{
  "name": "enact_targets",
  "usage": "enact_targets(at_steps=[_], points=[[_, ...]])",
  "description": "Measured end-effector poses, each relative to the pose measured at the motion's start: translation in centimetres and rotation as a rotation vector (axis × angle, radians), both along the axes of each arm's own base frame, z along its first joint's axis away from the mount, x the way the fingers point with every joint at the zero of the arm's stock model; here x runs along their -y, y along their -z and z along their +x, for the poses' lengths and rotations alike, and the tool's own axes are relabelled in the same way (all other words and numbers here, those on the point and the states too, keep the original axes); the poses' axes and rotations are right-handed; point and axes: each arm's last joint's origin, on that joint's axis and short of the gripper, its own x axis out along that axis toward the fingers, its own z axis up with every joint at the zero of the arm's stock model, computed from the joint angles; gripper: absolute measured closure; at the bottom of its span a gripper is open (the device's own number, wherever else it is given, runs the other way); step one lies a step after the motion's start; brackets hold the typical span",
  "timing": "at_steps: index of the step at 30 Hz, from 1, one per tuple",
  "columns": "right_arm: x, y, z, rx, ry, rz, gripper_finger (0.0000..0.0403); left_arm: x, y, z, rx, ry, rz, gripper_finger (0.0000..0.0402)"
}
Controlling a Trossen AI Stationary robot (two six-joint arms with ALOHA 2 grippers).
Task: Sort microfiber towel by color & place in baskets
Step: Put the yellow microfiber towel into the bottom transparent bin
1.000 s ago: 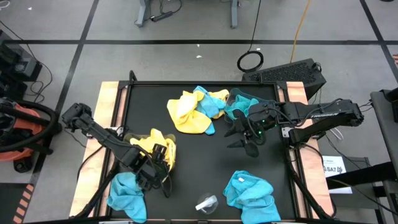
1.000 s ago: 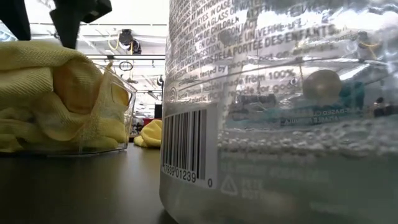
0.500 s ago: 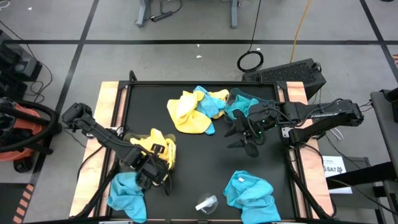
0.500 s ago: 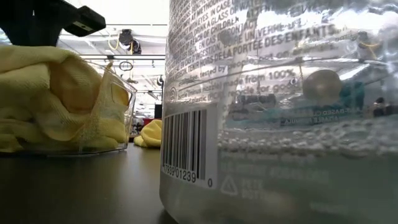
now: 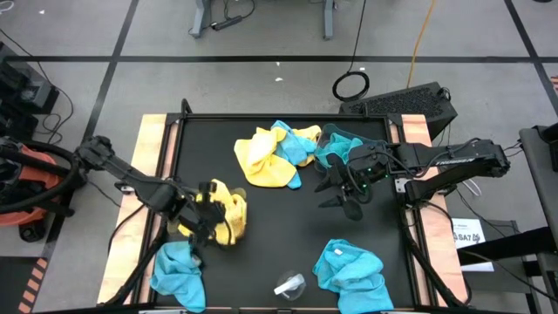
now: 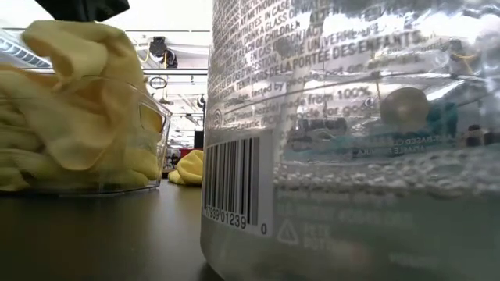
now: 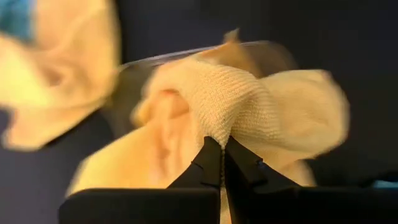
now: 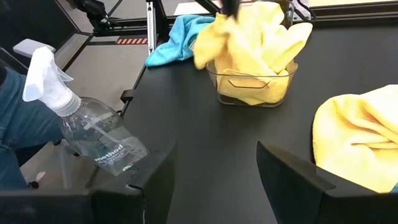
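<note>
A clear basket (image 8: 252, 92) near the table's left holds yellow microfiber towels (image 5: 225, 218). My left gripper (image 7: 217, 144) is above it, shut on one yellow towel (image 6: 74, 55) that rises over the basket's rim. My right gripper (image 5: 342, 194) hovers open over bare table right of centre, with nothing between its fingers. A mixed pile of yellow and teal towels (image 5: 275, 153) lies at the far middle. Teal towels lie at the near left (image 5: 177, 270) and near right (image 5: 351, 269). My left gripper pinches a raised fold (image 7: 214, 121) of the yellow towel between its two fingertips. The fingers come from above, slanting down. The towel hangs below them in loose bunches, and its lower part (image 6: 70, 148) is still inside the basket.
A clear spray bottle (image 5: 289, 285) stands upright at the near edge and fills the low view (image 6: 351, 140). A further yellow towel (image 8: 360, 137) lies close to my right gripper. Bare black table (image 5: 279, 227) stretches between the basket and the near-right teal pile.
My left gripper has shut on a yellow towel in the basket and has risen and gone toward the table's far side. The towel's top has been drawn up above the basket's rim while its lower part stays inside.
</note>
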Motion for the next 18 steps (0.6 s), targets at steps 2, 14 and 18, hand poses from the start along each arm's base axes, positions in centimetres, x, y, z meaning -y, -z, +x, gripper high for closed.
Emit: enact_targets(at_steps=[2, 14, 18], points=[[0.0, 0.0, 0.0, 0.000, 0.000, -0.001, 0.0190, -0.9, -0.2, -0.4, -0.017, -0.039, 0.046, 0.0398], [0.1, 0.0, 0.0, -0.003, 0.034, -0.002, 0.0190, -3.0, 5.5, 0.3, -0.134, -0.014, 0.029, 0.0399], [0.1, 0.0, 0.0, -0.005, 0.036, 0.003, 0.0190, -3.1, 7.9, 0.0, -0.150, 0.003, 0.022, 0.0399]])
